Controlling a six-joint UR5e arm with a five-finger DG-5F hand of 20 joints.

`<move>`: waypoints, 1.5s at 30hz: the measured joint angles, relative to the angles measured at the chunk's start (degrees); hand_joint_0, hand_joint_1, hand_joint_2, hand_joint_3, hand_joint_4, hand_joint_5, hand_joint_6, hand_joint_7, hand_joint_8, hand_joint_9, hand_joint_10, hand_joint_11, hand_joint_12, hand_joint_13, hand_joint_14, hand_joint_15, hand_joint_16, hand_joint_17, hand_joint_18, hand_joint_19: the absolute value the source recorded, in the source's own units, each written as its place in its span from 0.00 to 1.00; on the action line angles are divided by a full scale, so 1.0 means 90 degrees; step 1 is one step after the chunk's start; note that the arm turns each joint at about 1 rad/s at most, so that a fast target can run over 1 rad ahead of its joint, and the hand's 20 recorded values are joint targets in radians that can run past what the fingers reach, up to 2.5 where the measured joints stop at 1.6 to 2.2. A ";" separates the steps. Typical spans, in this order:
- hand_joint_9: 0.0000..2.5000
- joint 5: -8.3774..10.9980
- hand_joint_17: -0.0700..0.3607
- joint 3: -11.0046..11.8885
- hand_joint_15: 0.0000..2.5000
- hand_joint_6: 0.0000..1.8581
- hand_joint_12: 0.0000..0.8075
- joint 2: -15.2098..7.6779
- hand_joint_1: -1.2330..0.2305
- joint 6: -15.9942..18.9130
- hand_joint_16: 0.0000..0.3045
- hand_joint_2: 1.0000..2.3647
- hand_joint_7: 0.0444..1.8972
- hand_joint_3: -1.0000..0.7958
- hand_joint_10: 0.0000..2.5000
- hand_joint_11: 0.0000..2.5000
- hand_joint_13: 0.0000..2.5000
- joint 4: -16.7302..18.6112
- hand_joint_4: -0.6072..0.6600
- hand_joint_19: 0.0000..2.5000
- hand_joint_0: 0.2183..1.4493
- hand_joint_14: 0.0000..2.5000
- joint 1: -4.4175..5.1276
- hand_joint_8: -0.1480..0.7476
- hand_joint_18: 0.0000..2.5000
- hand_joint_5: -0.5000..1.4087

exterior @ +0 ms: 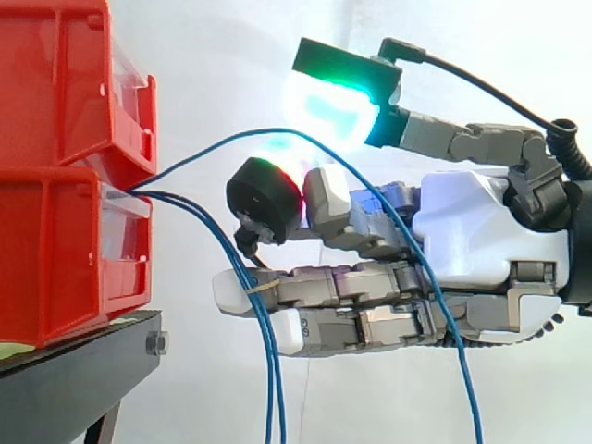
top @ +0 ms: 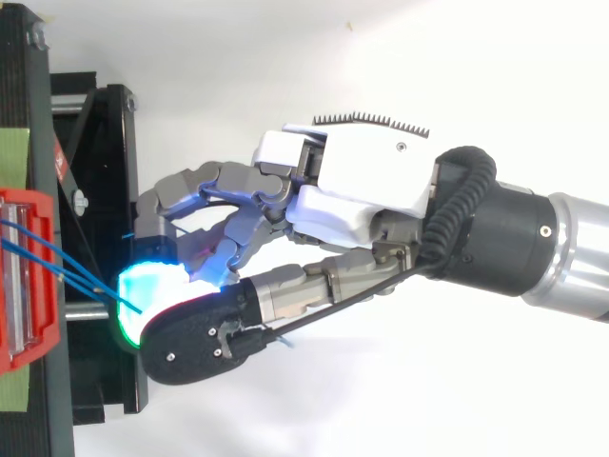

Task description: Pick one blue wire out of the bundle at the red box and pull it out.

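Because the pull must run sideways, the grey-and-white robot hand (exterior: 472, 231) curls partly shut, one thin blue wire (exterior: 213, 143) apparently loose under its glowing thumb pad (exterior: 328, 106), at three o'clock of the red plastic box (exterior: 55, 259).

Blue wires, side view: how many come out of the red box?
3. One blue wire arcs from the lower red bin across the hand, dropping at right; two more run down together left of it. Others may overlap.

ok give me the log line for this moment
stage: at bundle | robot hand: beside red box, among blue wires | arcing wire: over robot hand, end at red box | grasp: cannot tell
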 measured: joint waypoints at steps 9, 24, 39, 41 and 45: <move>0.45 0.0003 0.43 0.0000 0.13 0.45 0.39 0.0000 0.30 -0.0007 0.17 0.02 0.62 0.50 0.01 0.26 0.22 -0.0006 0.54 0.20 0.28 0.01 0.0001 0.45 0.19 0.22; 0.49 0.0001 0.46 0.0001 0.13 0.45 0.44 0.0004 0.28 0.0025 0.19 0.01 0.60 0.55 0.01 0.24 0.26 -0.0019 0.43 0.19 0.28 0.00 0.0010 0.46 0.24 0.23; 0.51 -0.0094 0.45 0.0002 0.14 0.46 0.41 0.0008 0.25 0.0120 0.18 0.01 0.61 0.61 0.01 0.26 0.27 -0.0020 0.41 0.19 0.30 0.01 0.0010 0.44 0.25 0.23; 0.51 -0.0095 0.46 0.0002 0.13 0.46 0.40 0.0009 0.25 0.0137 0.18 0.01 0.60 0.61 0.01 0.26 0.27 -0.0023 0.41 0.19 0.30 0.00 0.0010 0.44 0.25 0.23; 0.52 -0.0137 0.46 0.0002 0.12 0.46 0.40 0.0020 0.25 0.0160 0.19 0.01 0.60 0.61 0.01 0.26 0.27 -0.0048 0.41 0.19 0.30 0.00 0.0010 0.44 0.25 0.23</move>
